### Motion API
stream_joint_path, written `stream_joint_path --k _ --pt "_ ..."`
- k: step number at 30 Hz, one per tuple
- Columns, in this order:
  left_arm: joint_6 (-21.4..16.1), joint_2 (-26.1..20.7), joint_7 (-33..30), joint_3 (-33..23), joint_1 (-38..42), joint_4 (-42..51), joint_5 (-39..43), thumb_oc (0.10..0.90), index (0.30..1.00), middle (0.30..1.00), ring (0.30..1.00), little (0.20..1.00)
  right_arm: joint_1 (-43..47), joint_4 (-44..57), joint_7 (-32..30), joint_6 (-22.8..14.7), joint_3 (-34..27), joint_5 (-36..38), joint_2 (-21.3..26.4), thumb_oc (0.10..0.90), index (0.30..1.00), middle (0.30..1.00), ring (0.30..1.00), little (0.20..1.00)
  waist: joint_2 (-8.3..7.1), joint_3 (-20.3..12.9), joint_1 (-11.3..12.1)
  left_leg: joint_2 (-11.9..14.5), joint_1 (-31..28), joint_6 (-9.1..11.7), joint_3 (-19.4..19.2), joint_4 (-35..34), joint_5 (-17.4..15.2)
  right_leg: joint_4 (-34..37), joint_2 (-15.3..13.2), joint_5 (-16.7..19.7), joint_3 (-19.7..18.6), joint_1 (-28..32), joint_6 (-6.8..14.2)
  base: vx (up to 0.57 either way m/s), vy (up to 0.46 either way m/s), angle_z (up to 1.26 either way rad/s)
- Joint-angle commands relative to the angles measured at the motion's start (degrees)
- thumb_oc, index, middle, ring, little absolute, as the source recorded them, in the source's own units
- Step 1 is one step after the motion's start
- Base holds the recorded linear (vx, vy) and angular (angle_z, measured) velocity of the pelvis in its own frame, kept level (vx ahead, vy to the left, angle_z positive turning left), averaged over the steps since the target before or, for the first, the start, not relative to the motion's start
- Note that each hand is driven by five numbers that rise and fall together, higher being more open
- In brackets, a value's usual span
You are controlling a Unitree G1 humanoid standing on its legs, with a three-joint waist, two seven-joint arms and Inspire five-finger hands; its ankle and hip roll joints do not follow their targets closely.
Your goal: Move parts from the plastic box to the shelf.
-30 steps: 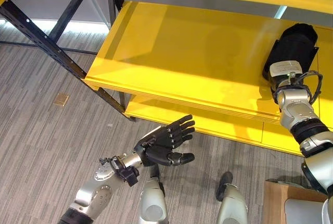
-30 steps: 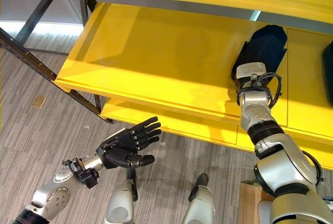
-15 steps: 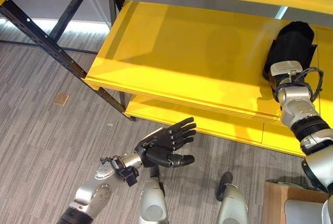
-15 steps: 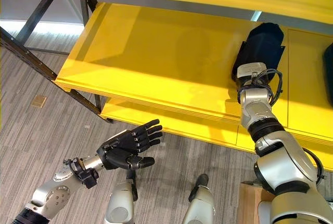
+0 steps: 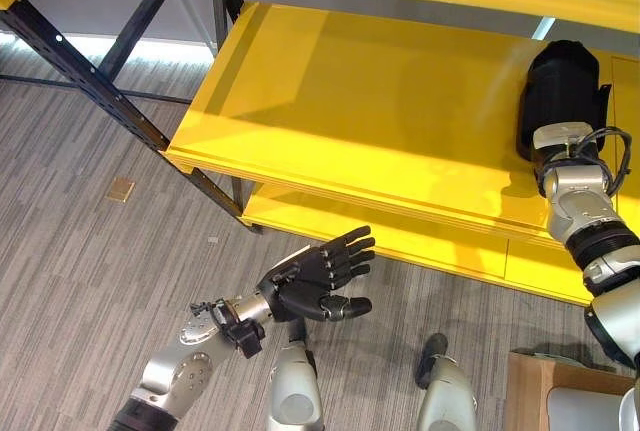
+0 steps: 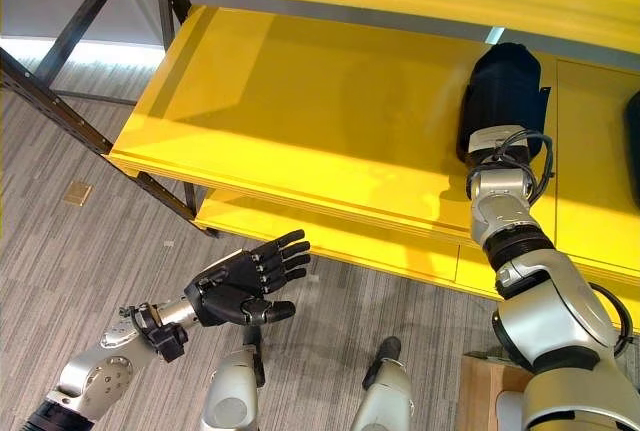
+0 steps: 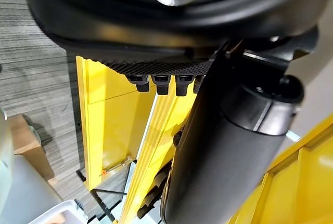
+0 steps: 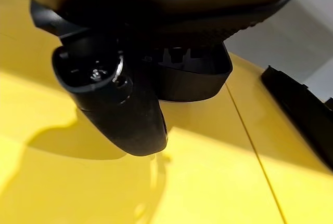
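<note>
1. Two hands to log. My left hand (image 5: pixel 315 276) hangs out over the grey floor (image 5: pixel 80 281), near the front edge of the lower board (image 5: pixel 400 236). The palm is turned inward and the fingers are straight and spread. It holds nothing.
2. My right hand (image 8: pixel 112 96) is up on the yellow shelf (image 5: pixel 380 101), towards its right end and well back from the front lip.
3. The black part (image 8: pixel 192 81) sits on the shelf board just past my right fingers. From the head views the hand and the part merge into one dark mass, so I cannot separate them there.
4. In the right wrist view my thumb stands out in front of the part, low over the board. I cannot tell whether my fingers are curled round the part or merely resting against it.
5. A second black part (image 6: pixel 633 141) lies further right on the same board, apart from my hand.
6. The plastic box (image 5: pixel 585 411) shows as a pale corner at the near right, resting on a brown carton (image 5: pixel 530 381). Its contents are hidden.
7. A dark metal frame (image 5: pixel 90 81) carries the shelf on the left.
8. A small tan tile (image 5: pixel 120 189) lies on the floor to the left, well clear of both hands.
</note>
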State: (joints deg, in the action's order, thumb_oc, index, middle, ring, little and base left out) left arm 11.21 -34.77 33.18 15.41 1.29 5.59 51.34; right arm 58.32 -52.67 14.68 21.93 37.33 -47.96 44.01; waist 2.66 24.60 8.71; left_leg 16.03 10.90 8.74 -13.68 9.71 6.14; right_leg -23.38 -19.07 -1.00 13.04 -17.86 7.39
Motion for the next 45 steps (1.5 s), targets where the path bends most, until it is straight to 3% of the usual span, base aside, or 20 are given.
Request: stream_joint_path --k 1,7,16,27,38,42,45 --pt "-3.27 1.60 3.55 -4.31 1.41 7.76 1.95 0.900 1.000 1.000 1.000 1.000 -6.06 -5.87 4.97 2.64 0.71 4.50 2.09 0.900 1.000 1.000 1.000 1.000 1.04 2.07 -0.15 2.62 -0.92 -1.96 1.30 3.17 -4.33 -5.37 0.79 -4.83 -0.57 0.28 -0.73 0.00 0.000 0.00" --pt "-3.50 1.47 3.31 -4.50 1.56 7.90 1.97 0.900 1.000 1.000 1.000 1.000 -7.08 -5.35 5.58 2.01 -0.75 7.47 2.02 0.900 1.000 1.000 1.000 1.000 1.04 2.25 -0.59 2.56 -0.92 -1.99 1.25 3.26 -4.39 -5.17 1.01 -4.84 -0.87 0.37 -0.83 0.00 0.000 0.00" --pt "-3.06 1.20 2.54 -6.25 0.28 9.48 2.23 0.900 1.000 1.000 1.000 1.000 -11.18 3.15 8.30 -0.66 -3.01 10.16 3.33 0.900 1.000 1.000 1.000 1.000 0.52 2.29 -1.62 2.63 -1.33 -1.95 0.81 3.25 -4.46 -5.29 1.16 -5.02 -1.27 0.56 -0.85 0.00 0.000 0.00" --pt "-3.07 1.17 1.66 -7.10 -1.02 9.78 2.63 0.900 1.000 1.000 1.000 1.000 -14.01 16.92 13.60 1.50 -6.16 14.23 4.03 0.900 1.000 1.000 1.000 1.000 -0.33 1.96 -2.67 2.94 -1.96 -1.98 0.34 3.63 -4.85 -4.93 1.79 -5.17 -1.81 1.23 -0.99 0.01 0.005 -0.01" --pt "-2.81 1.51 0.45 -7.71 -1.85 10.24 2.10 0.900 1.000 1.000 1.000 1.000 -19.10 27.46 17.99 4.19 -10.73 12.30 3.86 0.900 1.000 1.000 1.000 1.000 -1.27 1.80 -3.73 3.27 -2.46 -2.00 -0.05 4.21 -5.32 -4.70 2.34 -5.31 -2.23 1.91 -0.98 0.02 -0.002 -0.05" --pt "-3.05 1.50 0.30 -7.59 -1.78 9.92 0.93 0.900 1.000 1.000 1.000 1.000 -19.09 28.22 13.41 3.99 -11.31 11.11 3.77 0.900 1.000 1.000 1.000 1.000 -1.27 1.80 -3.76 3.33 -2.27 -2.04 0.09 4.65 -5.47 -4.63 2.53 -5.28 -2.47 2.00 -1.03 0.01 -0.002 0.00" --pt "-3.48 1.52 0.37 -7.31 -1.58 9.50 0.66 0.900 1.000 1.000 1.000 1.000 -18.79 27.62 6.62 2.51 -11.71 9.69 3.93 0.900 1.000 1.000 1.000 1.000 -1.13 1.85 -3.83 3.25 -2.19 -2.13 0.16 4.79 -5.65 -4.42 2.57 -5.22 -2.59 2.06 -1.00 0.00 0.003 -0.01"
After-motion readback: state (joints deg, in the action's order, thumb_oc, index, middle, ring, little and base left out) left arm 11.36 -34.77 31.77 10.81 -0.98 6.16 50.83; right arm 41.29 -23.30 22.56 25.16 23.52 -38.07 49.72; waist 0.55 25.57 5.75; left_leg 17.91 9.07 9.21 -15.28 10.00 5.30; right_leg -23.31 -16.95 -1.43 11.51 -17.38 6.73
